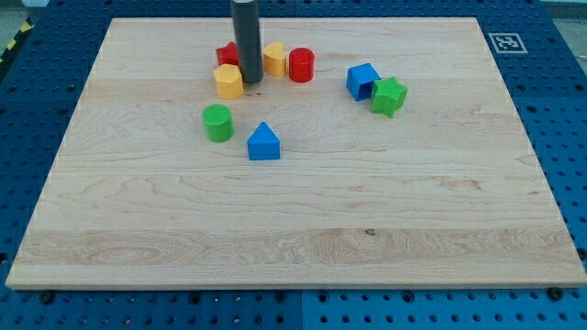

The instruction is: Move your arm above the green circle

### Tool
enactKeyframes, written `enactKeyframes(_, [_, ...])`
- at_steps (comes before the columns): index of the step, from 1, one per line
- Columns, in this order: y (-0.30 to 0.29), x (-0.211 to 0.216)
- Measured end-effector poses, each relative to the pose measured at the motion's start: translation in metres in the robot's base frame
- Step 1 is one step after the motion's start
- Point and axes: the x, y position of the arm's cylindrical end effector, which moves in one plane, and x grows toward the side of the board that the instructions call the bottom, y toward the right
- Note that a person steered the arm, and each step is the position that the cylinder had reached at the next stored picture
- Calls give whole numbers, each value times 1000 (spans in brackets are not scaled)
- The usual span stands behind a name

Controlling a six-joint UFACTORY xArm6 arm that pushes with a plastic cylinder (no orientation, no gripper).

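The board (303,202) is pale wood with visible grain, smooth and matt. The green circle (217,122) looks like ridged, matt plastic. The rod (246,37) is dark and faintly glossy.

My tip (249,81) stands hemmed in: yellow hexagon (228,81) touching at its left, red block (227,53) behind, yellow block (274,59) and red cylinder (301,65) to its right. Toward the green circle (217,122), bare table (303,229) lies open just right of the hexagon.

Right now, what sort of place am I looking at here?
Probably a robotics lab bench: a wooden board rests on a blue perforated table, a printed marker tag sits at its corner, and my tip stands among small coloured blocks.
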Motion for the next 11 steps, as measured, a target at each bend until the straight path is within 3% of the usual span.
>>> enactKeyframes(2, [7, 2])
enactKeyframes(5, [24, 44])
enactKeyframes(7, [-36, 49])
enactKeyframes(11, [-31, 49])
